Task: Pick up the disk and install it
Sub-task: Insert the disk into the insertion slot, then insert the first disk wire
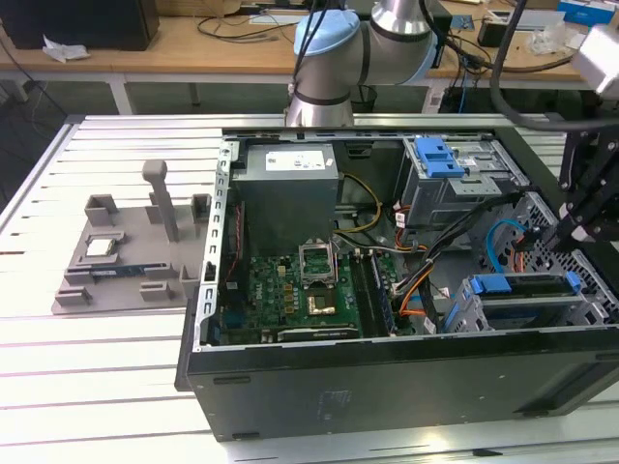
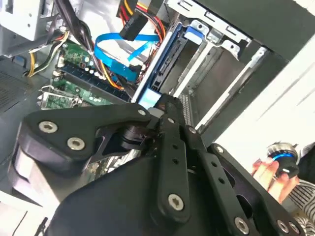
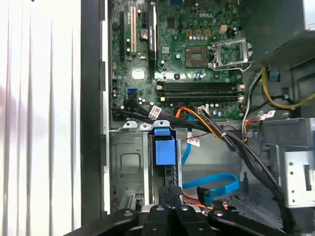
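Note:
The disk [image 1: 522,287] stands on edge in the lower drive cage at the front corner of the open computer case, on the exterior view's right, with its blue side rails showing. In the first wrist view the disk [image 3: 165,150] is seen edge-on with a blue tab, and in the second wrist view the disk [image 2: 156,73] runs away from the fingers into the cage. My gripper [image 1: 561,235] hangs just above the disk's outer end. In both wrist views the gripper [image 3: 172,192] [image 2: 162,104] has its black fingers together, tips at the disk's end, nothing between them.
A blue caddy [image 1: 440,155] sits atop the grey drive cage behind. The motherboard [image 1: 290,290], power supply [image 1: 290,184] and blue and orange cables [image 3: 211,184] fill the case. A grey fixture [image 1: 126,261] holds a CPU chip [image 1: 102,246]. A person's hand [image 2: 268,169] is outside the case.

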Controlling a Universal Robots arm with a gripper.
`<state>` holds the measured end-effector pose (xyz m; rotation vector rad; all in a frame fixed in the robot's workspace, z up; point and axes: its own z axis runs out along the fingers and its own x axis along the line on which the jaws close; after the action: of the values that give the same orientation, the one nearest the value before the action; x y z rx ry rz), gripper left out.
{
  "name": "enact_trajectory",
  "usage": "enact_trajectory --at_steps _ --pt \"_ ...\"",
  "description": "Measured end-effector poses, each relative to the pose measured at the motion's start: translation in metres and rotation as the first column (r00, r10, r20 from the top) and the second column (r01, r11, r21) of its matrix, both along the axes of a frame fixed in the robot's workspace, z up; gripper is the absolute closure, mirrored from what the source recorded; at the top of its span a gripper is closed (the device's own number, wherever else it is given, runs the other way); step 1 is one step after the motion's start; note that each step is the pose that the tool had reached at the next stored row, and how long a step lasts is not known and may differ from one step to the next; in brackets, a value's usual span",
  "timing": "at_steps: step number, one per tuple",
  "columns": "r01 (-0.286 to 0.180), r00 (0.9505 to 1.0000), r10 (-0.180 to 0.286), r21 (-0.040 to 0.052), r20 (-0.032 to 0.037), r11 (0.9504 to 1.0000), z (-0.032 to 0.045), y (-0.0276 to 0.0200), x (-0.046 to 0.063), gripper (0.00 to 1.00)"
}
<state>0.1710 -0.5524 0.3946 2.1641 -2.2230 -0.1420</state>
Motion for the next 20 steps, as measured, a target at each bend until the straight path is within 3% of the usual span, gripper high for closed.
enact_trajectory --at_steps 1,14,16,17,18,20 --pt "0.0 1.0 0.0 0.0001 0.0 1.0 0.0032 0.0 0.0 0.89" --pt "0.0 1.0 0.0 0.0001 0.0 1.0 0.0033 0.0 0.0 0.89" --pt "0.0 1.0 0.0 0.0002 0.0 1.0 0.0033 0.0 0.0 0.76" --pt "0.0 1.0 0.0 0.0002 0.0 1.0 0.0033 0.0 0.0 0.76" --pt "0.0 1.0 0.0 0.0002 0.0 1.0 0.0033 0.0 0.0 0.64" --pt "0.0 1.0 0.0 -0.0001 0.0 1.0 0.0032 0.0 0.0 0.64"
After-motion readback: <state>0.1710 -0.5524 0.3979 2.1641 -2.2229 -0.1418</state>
